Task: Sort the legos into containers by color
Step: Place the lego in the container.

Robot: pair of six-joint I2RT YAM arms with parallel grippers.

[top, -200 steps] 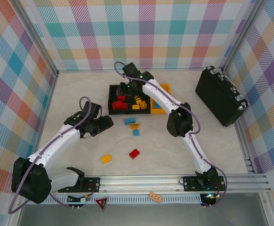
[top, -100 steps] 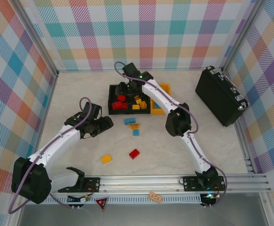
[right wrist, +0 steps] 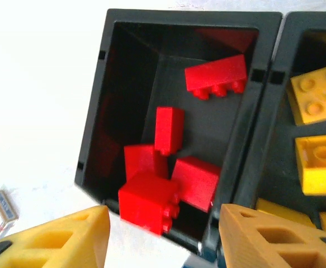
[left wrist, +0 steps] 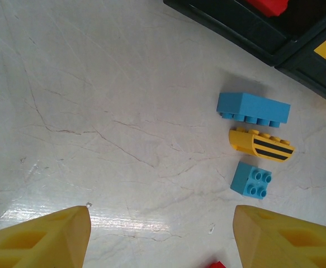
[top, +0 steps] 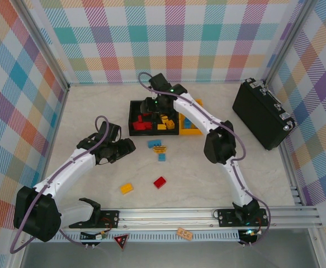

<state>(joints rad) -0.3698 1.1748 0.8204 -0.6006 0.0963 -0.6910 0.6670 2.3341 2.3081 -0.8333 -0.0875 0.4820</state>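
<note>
Right wrist view: my right end effector [right wrist: 163, 223] hangs open over the black container [right wrist: 123, 72] holding red legos [right wrist: 216, 75]; retreating low could snag its rim.

This is a robotics lab test cell rather than a home or a shop. 2 white-and-black robot arms, the left arm [top: 67, 166] and the right arm [top: 232, 167], are bolted to an aluminium rail [top: 174, 214] along the near edge of a pale marble-look worktop [top: 95, 111]. Aluminium posts [top: 46, 50] frame the cell, and checked pastel backdrop panels [top: 179, 39] wall it in on 3 sides. A black hard case [top: 261, 113] with metal latches stands at the right.
</note>
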